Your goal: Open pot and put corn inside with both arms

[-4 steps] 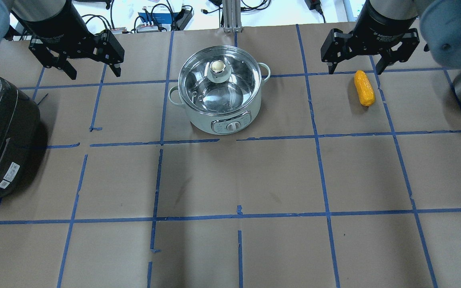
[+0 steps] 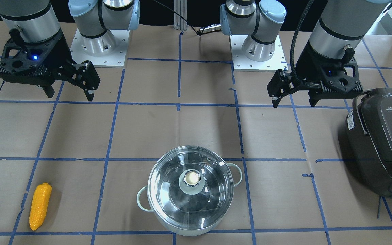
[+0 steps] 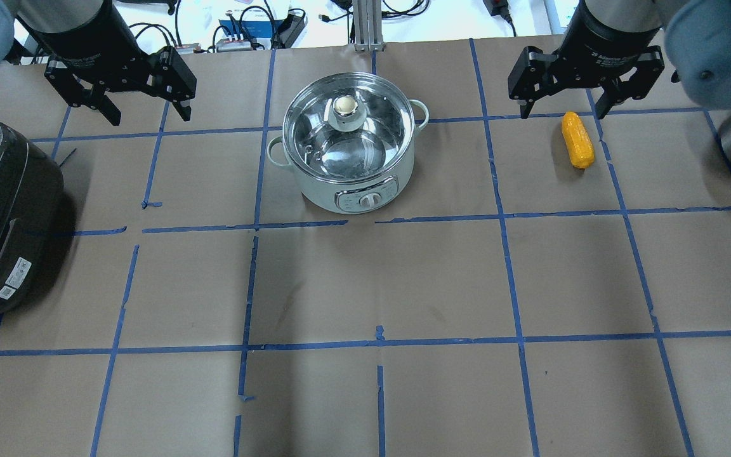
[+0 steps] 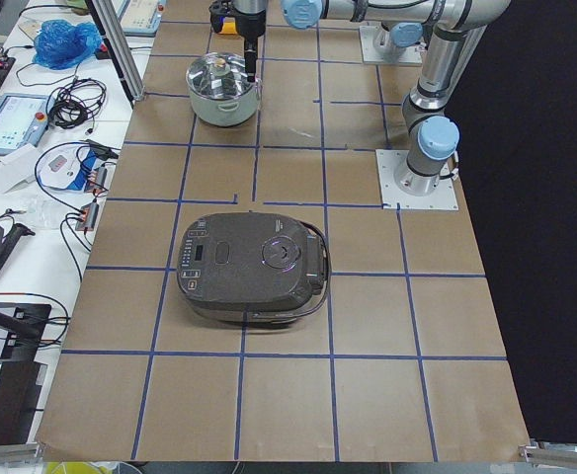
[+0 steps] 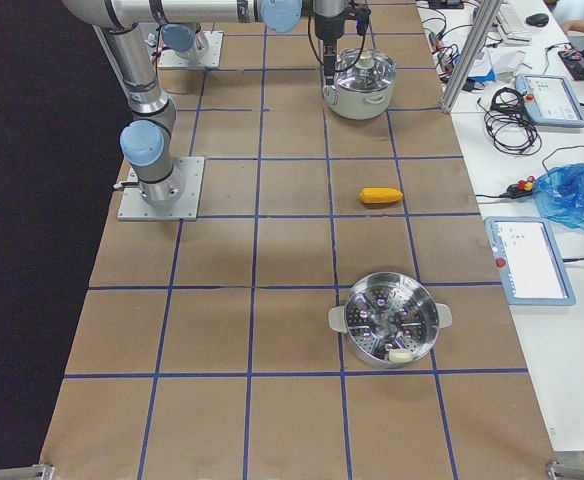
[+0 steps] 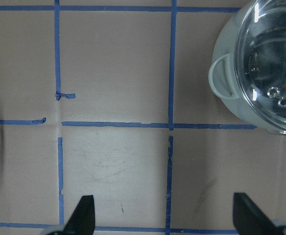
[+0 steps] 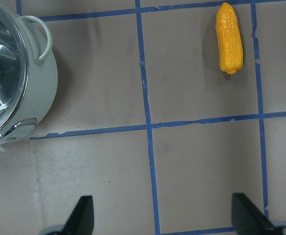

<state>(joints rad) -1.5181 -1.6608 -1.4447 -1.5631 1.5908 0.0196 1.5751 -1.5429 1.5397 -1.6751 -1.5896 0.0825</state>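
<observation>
Left gripper [image 2: 293,104] and right gripper [image 2: 70,97], both spread wide above the table [image 2: 182,129]; lidded pot [image 3: 340,190] between, corn [image 2: 40,206] well clear, rightward.

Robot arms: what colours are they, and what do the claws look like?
The arms are silver-grey tubes with light blue joint caps. The left claw and right claw are black, each two-fingered. A black cable runs down the left arm.

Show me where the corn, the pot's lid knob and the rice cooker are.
corn [image 3: 577,139], overhead exterior view, middle of the cob.
lid knob [image 3: 344,106], overhead exterior view, top of the knob.
rice cooker [image 2: 386,136], exterior front-facing view, its dark top surface.
</observation>
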